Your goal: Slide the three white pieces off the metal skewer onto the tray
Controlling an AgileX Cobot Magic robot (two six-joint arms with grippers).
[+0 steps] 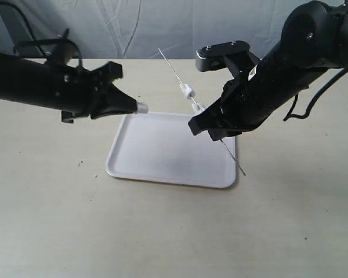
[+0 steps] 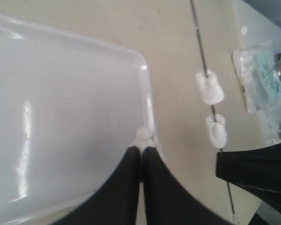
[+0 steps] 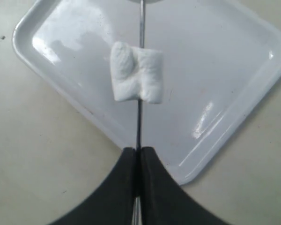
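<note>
My right gripper [image 1: 211, 132] [image 3: 140, 149] is shut on the metal skewer [image 1: 173, 68] [image 3: 139, 126] and holds it slanted above the tray [image 1: 162, 159] [image 3: 225, 61]. Two white pieces [image 1: 187, 91] [image 1: 198, 108] stay threaded on the rod; the left wrist view shows them apart [image 2: 209, 87] [image 2: 216, 131], the right wrist view as one overlapping clump [image 3: 136, 72]. The third white piece [image 1: 142, 107] [image 2: 143, 135] is pinched in my left gripper [image 1: 134, 108] [image 2: 142, 148], which is shut on it over the tray's far left corner [image 2: 145, 65].
The tray lies mid-table on a beige tabletop [image 1: 46, 220]. A clear plastic packet [image 2: 262, 75] lies past the table's edge, beyond the skewer. A grey curtain [image 1: 162, 23] hangs behind the table's far edge.
</note>
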